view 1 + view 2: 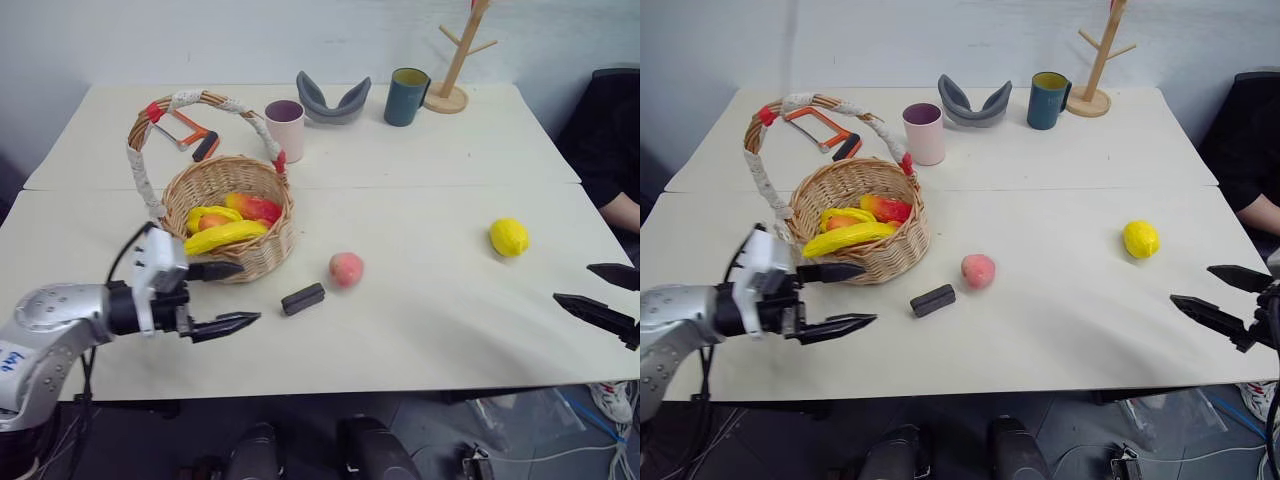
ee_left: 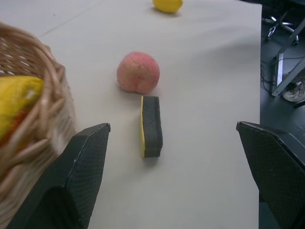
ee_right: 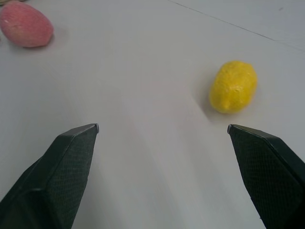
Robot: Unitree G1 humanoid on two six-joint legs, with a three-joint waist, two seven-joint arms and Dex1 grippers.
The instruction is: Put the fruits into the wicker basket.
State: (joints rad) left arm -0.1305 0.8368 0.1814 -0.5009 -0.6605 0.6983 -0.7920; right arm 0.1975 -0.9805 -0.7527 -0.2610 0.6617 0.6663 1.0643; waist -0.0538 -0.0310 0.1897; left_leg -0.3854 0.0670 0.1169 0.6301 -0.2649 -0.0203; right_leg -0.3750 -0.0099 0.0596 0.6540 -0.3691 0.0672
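Hovering over the near edge of the white table (image 1: 420, 330), we have both arms up and nothing in hand. Our left gripper (image 1: 222, 296) hangs with its jaws spread wide, just beside the near wall of the wicker basket (image 1: 262, 252), which stands on the left and already holds a banana (image 1: 226, 236) and other fruit. Our right gripper (image 1: 610, 295) is likewise spread and empty, at the near right corner.

The peach (image 1: 346, 269) lies on the bare table just right of the basket, with a small black block (image 1: 302, 298) close beside it on the near side. The lemon (image 1: 509, 237) sits well apart on the right, a little farther off than the right gripper.

We judge this to be the start of the reach: neither fruit is gripped yet. Our right gripper faces the lemon, so the likely next move is to advance and lower it until the fingers (image 3: 66, 164) straddle the lemon, then close. For the peach, our left gripper must pass the block without nudging it.
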